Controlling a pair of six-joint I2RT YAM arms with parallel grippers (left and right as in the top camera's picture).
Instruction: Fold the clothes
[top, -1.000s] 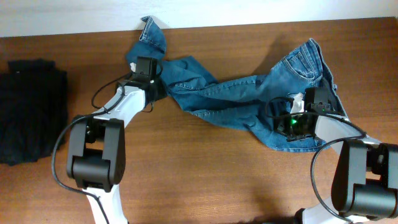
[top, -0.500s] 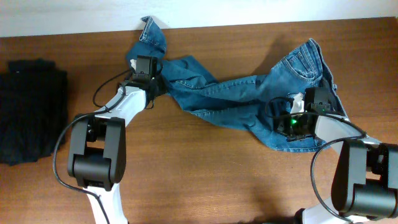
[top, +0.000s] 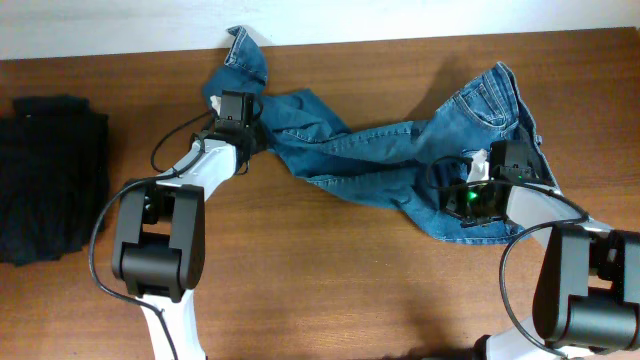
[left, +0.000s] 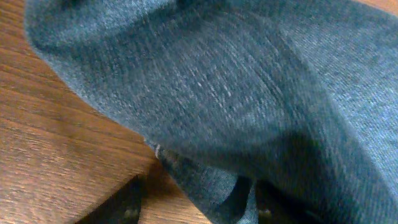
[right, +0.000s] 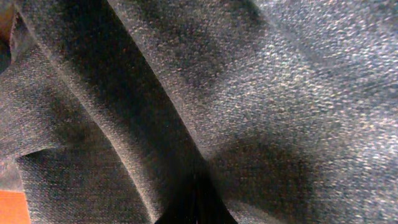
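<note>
1. The jeans (top: 400, 160) lie crumpled along the bench's (top: 330, 280) far edge, legs toward the middle, pocket end near the right edge.
2. My left gripper (left: 198, 210) sits at the leg end, fingers (left: 127, 208) apart, a denim fold hanging between them.
3. My right gripper (top: 462, 190) is closed on the pocket end; I cannot tell whether it has caught cloth.
4. A black pile (top: 50, 175) sits at the left edge.

Brown wood surface (top: 330, 290) fills nearly the whole overhead view, grain running left-right w/ a slight sheen. Far edge sits a bit slanted in frame. Behind it is a plain white wall (top: 420, 18), strip wider at left, thinner twd right. Light is even, shadows soft. Left wrist view: same warm wood, grain clear, bottom left.
</note>
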